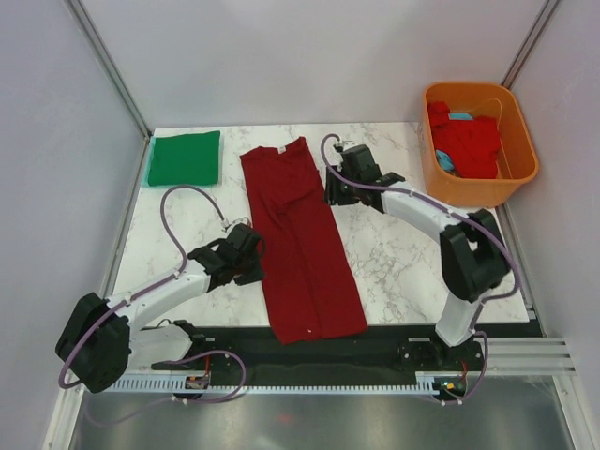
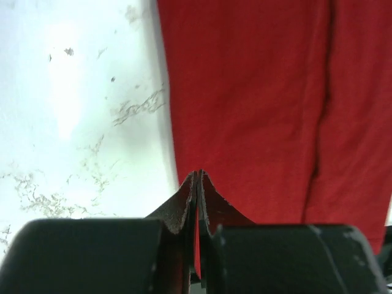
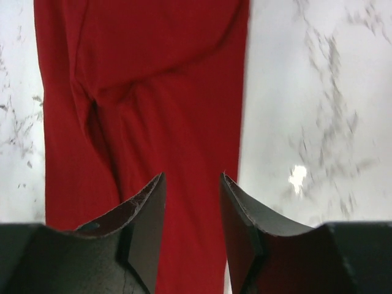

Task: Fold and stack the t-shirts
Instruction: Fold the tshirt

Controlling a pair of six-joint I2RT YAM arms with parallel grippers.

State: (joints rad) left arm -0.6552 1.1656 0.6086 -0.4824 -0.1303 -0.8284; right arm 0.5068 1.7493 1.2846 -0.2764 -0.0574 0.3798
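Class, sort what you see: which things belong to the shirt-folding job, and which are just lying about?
Belong: maroon t-shirt; green t-shirt; red t-shirt; blue t-shirt.
Just lying about: orange tub; marble table.

I see a white, grey-veined marble table (image 1: 403, 253) below my overhead camera. A maroon t-shirt (image 1: 302, 244) lies flat on it, folded into a long narrow strip. It runs from about 12 o'clock through the middle to 6 o'clock, its near end reaching the table's front edge. A green t-shirt (image 1: 185, 157), folded into a neat rectangle, lies in the 10 o'clock corner, well apart from the maroon one. An orange tub (image 1: 469, 190) sits at the 2 o'clock corner; I cannot tell how much of it rests on the tabletop.
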